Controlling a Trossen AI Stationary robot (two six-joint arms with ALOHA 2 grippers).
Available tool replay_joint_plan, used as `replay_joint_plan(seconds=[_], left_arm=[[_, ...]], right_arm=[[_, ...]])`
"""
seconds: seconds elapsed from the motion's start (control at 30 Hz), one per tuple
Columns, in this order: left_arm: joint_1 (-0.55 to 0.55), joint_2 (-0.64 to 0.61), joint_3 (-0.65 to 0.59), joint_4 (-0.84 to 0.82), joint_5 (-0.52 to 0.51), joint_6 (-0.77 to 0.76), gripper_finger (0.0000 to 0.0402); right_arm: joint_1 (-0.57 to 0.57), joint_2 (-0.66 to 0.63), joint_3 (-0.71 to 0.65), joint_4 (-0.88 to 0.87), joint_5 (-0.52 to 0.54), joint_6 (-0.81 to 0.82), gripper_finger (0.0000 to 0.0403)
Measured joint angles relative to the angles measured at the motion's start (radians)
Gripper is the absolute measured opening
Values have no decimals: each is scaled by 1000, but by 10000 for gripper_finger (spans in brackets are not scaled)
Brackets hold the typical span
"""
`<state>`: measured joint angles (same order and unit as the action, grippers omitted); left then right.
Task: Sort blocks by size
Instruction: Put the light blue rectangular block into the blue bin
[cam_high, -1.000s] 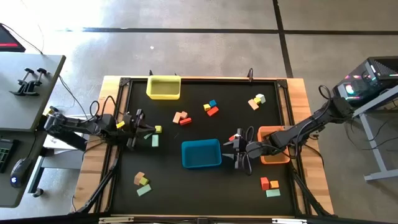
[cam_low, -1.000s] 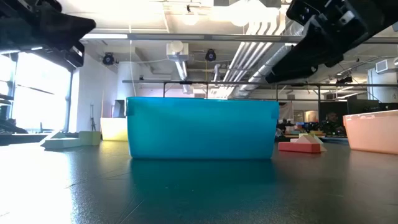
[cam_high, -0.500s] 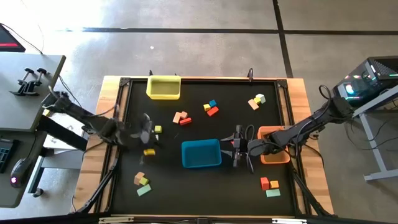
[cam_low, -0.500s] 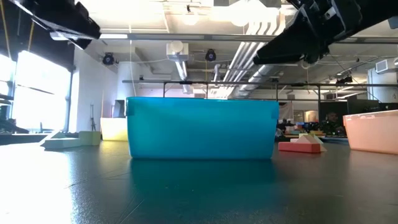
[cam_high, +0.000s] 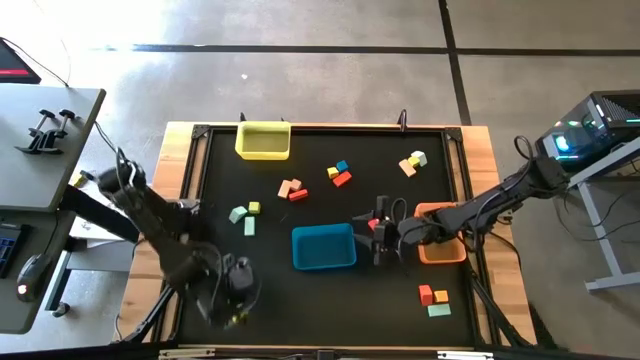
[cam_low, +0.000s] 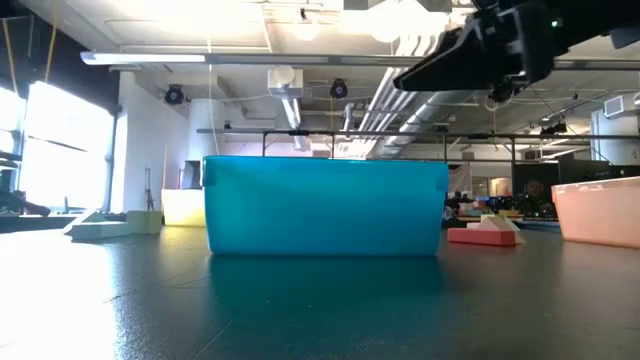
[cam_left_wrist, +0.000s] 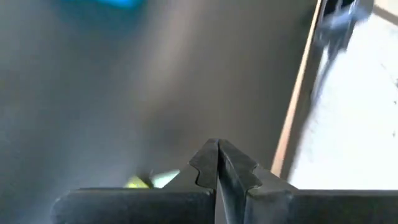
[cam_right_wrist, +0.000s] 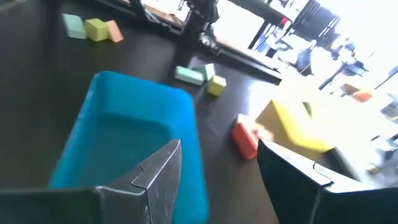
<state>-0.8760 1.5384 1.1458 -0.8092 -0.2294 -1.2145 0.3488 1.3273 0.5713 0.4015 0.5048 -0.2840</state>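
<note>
Small groups of blocks lie flat on the black table top: pale green and yellow (cam_high: 245, 213), tan and red (cam_high: 292, 189), yellow, blue and red (cam_high: 340, 173), tan and yellow (cam_high: 412, 161), red, orange and green (cam_high: 433, 298). My left gripper (cam_high: 236, 293) is shut and empty, pointing down over the near-left blocks, of which a lime and pale green bit (cam_left_wrist: 149, 182) shows. My right gripper (cam_high: 379, 232) hangs open and empty just right of the blue tray (cam_high: 323, 247), its fingers (cam_right_wrist: 163, 163) above the tray's rim.
A yellow tray (cam_high: 263, 140) stands at the far left and an orange tray (cam_high: 440, 245) at the right, under my right arm. The table's wooden left edge (cam_left_wrist: 292, 124) runs close beside my left gripper. Bare black surface lies in front of the blue tray (cam_low: 325, 205).
My left arm has swung fast from the table's left middle toward the near edge, its gripper tipping from nearly level to pointing down, still shut. It now covers the near-left blocks. My right gripper has rolled about its own line and risen slightly beside the blue tray, still open.
</note>
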Motion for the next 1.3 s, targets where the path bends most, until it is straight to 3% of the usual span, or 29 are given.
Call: replay_joint_plan(seconds=[0.2,0.4,0.6,0.73,0.93,1.3], left_arm=[[-99,142,9,54,101,-296,19],[-150,209,9,64,162,-469,90],[-155,224,8,-40,258,-485,174],[-155,224,8,-100,206,-423,210],[-155,230,-24,-97,127,-331,219],[-171,256,-85,-5,111,-273,186]], right_arm=[[-79,0,0,41,-82,-121,208],[-161,0,0,51,-241,-135,208],[-193,0,0,52,-313,-91,208],[-192,0,0,52,-323,-80,208],[-185,0,0,51,-323,-56,208],[-185,0,1,29,-323,-8,208]])
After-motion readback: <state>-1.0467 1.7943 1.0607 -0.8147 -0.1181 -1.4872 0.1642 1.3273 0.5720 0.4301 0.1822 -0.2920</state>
